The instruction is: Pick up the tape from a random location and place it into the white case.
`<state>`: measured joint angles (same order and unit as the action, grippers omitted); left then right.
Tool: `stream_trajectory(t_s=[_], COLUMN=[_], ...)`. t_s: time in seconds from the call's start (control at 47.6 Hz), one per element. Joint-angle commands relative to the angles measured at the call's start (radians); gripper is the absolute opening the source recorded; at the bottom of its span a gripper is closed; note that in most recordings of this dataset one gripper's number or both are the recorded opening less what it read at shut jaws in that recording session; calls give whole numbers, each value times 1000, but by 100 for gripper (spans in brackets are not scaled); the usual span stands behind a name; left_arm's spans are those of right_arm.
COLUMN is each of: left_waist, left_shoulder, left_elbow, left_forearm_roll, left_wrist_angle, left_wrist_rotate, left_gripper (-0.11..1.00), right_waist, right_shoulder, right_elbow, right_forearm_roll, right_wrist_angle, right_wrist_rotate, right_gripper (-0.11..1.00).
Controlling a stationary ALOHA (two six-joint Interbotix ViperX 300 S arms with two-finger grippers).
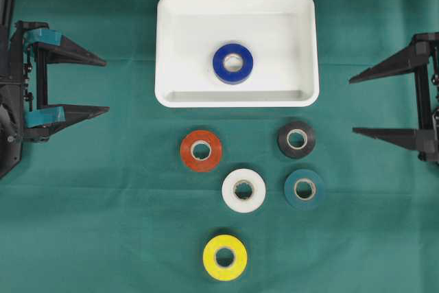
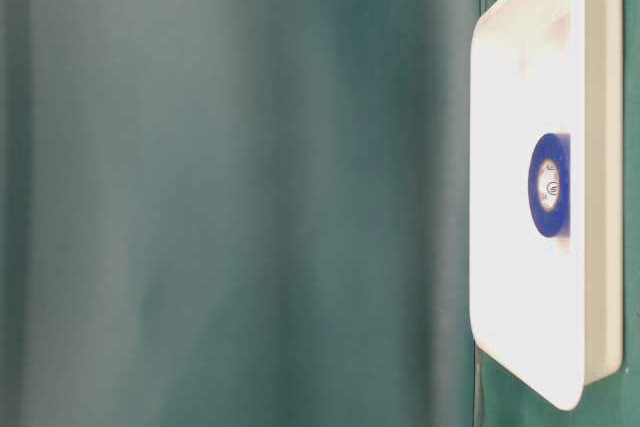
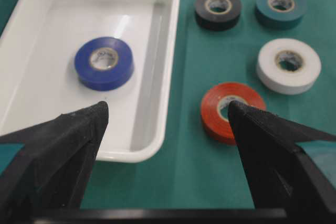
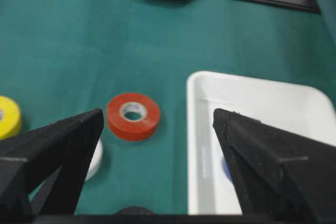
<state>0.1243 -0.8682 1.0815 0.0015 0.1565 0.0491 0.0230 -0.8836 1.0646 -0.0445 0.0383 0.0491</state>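
On the green cloth [image 1: 89,238], both claws are sitting wide open and one tape is lying in the case.

Over at the left edge, the left gripper [image 1: 106,86] is hanging with its jaws spread about as far as they go, gripping nothing. Toward the far edge in the middle, the white case [image 1: 171,46] is sitting flat with the blue tape [image 1: 232,64] lying roughly in its center. Nearer the front edge, five more rolls are lying loose on the cloth: the red tape [image 1: 200,149], the white tape [image 1: 243,190], the yellow tape [image 1: 224,257] closest to the front, then the black tape [image 1: 296,139] and the teal tape [image 1: 304,189] just beside each other. At the right edge, the right gripper [image 1: 352,104] is also gaping wide, holding nothing.
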Motion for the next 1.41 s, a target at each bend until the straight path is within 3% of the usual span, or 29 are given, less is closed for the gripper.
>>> stream_trajectory(t_s=[0.0, 0.315, 0.966, 1.386], left_waist=[-3, -3, -3, -3], left_shoulder=[3, 3, 3, 8], left_elbow=[-12, -14, -15, -15], left_forearm_roll=[-2, -2, -3, -3], left_wrist_angle=[-8, -3, -5, -8], left_wrist_rotate=[-2, -2, -3, -3], left_gripper=[94, 95, 94, 94], right_waist=[41, 190, 190, 190], right_shoulder=[6, 15, 25, 199], right_elbow=[-18, -18, -23, -114], right_forearm_roll=[3, 9, 5, 3], right_wrist_angle=[12, 35, 21, -23], right_wrist_rotate=[2, 3, -2, -3], right_gripper=[92, 92, 92, 92])
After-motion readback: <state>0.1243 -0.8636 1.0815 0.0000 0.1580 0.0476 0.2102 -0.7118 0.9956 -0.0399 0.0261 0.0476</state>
